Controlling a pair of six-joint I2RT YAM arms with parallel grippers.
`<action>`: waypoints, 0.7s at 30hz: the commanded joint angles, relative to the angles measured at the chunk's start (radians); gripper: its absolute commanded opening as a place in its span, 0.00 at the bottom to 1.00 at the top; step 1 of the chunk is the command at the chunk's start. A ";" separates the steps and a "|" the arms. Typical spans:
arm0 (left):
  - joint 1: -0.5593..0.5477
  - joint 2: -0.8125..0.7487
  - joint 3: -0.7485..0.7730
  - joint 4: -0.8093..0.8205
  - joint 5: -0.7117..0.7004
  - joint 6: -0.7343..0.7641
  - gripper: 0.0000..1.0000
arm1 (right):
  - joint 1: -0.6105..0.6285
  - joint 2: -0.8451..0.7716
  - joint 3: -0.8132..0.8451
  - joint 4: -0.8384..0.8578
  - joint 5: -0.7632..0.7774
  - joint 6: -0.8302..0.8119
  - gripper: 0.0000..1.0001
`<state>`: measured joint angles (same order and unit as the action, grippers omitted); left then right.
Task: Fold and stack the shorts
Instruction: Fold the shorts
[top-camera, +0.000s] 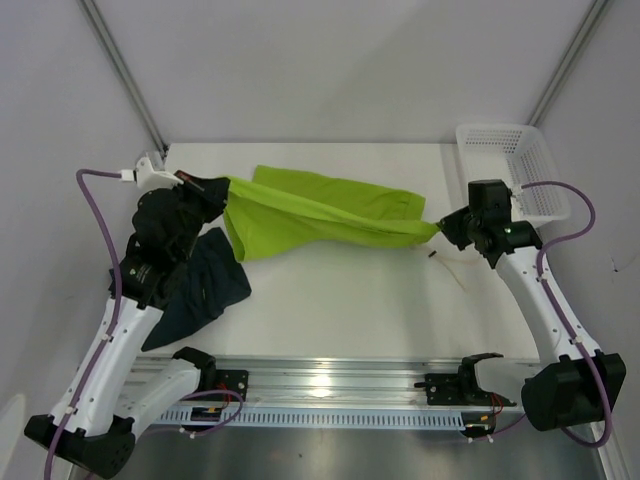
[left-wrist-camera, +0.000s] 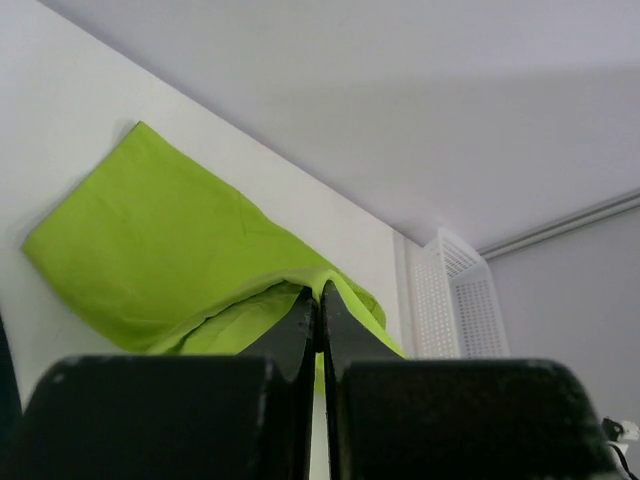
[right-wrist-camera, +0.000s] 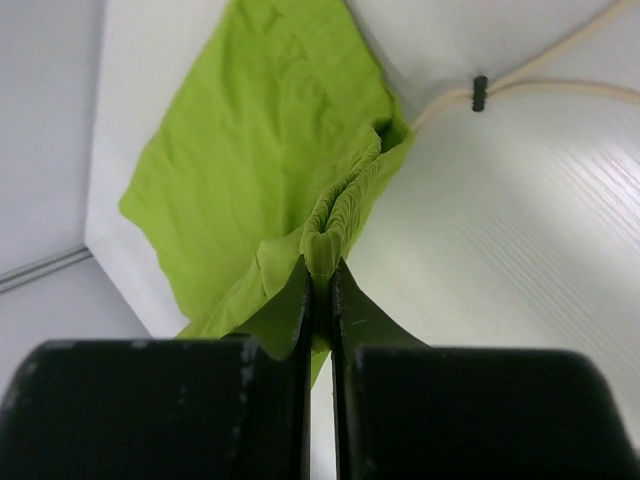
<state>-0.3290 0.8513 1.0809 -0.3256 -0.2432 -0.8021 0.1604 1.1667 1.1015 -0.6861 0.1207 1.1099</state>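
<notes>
Navy shorts partly beneath left arm

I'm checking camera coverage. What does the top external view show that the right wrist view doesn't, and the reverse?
Only top external: the dark navy shorts by the left arm, the white mesh basket, the left gripper. Only right wrist: the gathered fabric edge pinched between its fingers. Both: the lime green shorts, the right gripper, the beige cord.
</notes>
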 joint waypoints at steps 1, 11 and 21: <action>-0.004 0.017 0.022 -0.021 -0.051 0.035 0.00 | 0.007 -0.030 -0.018 -0.107 0.073 0.053 0.00; -0.004 0.055 0.076 -0.069 -0.053 0.046 0.00 | 0.036 -0.032 0.034 -0.188 0.099 0.079 0.00; -0.002 0.150 0.115 -0.079 -0.060 0.063 0.00 | 0.044 -0.003 0.072 -0.187 0.109 0.100 0.00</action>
<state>-0.3298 0.9710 1.1301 -0.4145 -0.2687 -0.7746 0.1978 1.1576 1.0969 -0.8616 0.1806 1.1843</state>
